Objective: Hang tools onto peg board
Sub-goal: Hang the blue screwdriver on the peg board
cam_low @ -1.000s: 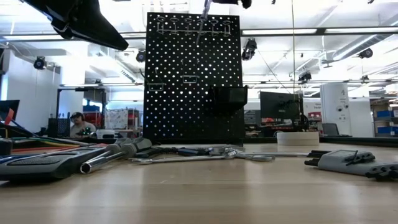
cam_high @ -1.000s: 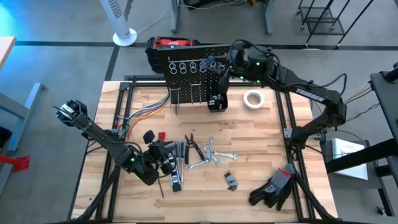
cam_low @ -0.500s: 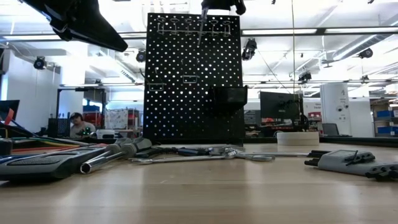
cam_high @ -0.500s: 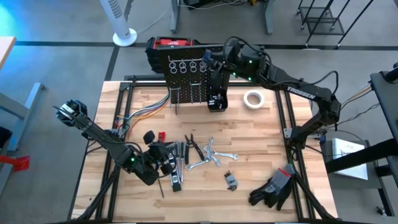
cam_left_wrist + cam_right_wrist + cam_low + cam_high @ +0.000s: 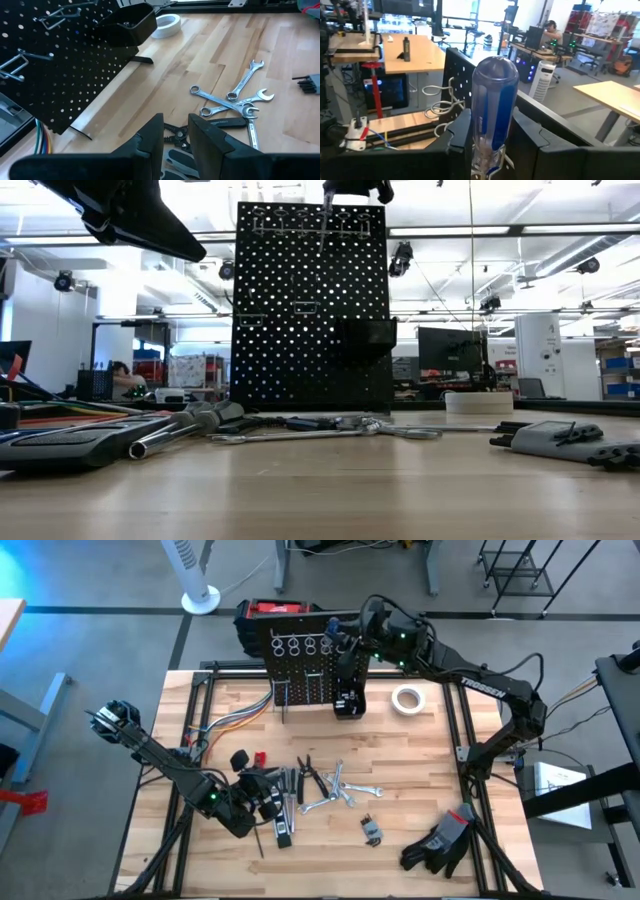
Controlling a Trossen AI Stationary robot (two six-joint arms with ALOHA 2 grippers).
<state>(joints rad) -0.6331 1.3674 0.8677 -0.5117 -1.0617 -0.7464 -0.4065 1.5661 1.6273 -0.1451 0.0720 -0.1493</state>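
The peg board stands upright at the table's far edge, with silver ring hooks along its top. My right gripper is at the board's top right, shut on a blue-handled screwdriver, whose thin shaft hangs down past the hook row. Wrenches, pliers and other tools lie flat mid-table. My left gripper hovers over their left end, its fingers a little apart with nothing between them. My right gripper pinches the screwdriver's clear blue handle between its two fingers, one on each side. The fingers are level, come from the table's right and lie across the handle. The screwdriver stands upright, handle up, with its shaft down in front of the board's top.
A small black bin hangs on the board's right side. A white tape roll lies to the board's right and black gloves lie at the near right. A red-and-black box sits behind the board. Coloured cables run at the left.
My right gripper has moved toward the table's left, from beside the board's top right corner to the screwdriver at the hook row. Its fingers now flank the handle. The shaft, which slanted before, hangs closer to upright.
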